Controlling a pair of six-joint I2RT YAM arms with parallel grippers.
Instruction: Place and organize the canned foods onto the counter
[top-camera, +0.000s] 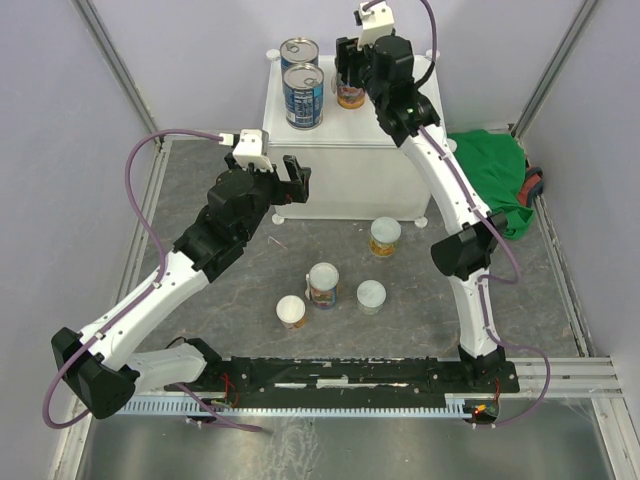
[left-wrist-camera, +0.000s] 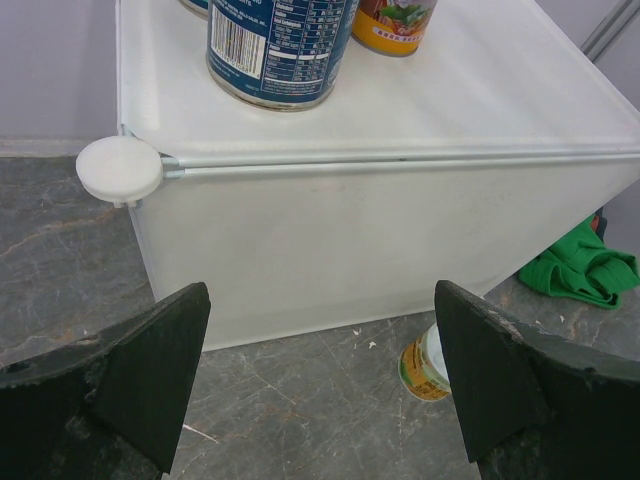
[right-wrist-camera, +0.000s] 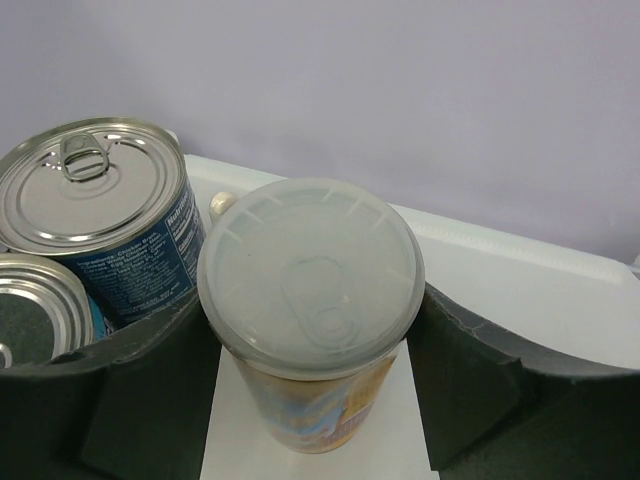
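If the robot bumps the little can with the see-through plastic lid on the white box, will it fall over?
Possibly. The small yellow-labelled can with the pale plastic lid looks taller than it is wide, so a high push might tip it. It stands upright on the flat white counter top, so a low nudge would more likely slide it. On its side, its round shape would probably roll.

Printed matter is found on the near blue can (left-wrist-camera: 272, 50) on the white counter (left-wrist-camera: 480, 110): a barcode and a panel of small white print laid out like a nutrition table are seen in the left wrist view, but no word or figure can be made out. Fine white lettering is also carried on the side of a blue can (right-wrist-camera: 140, 255) in the right wrist view, too small to be read. No brand name or number is legible on the yellow-labelled can (right-wrist-camera: 310, 400).
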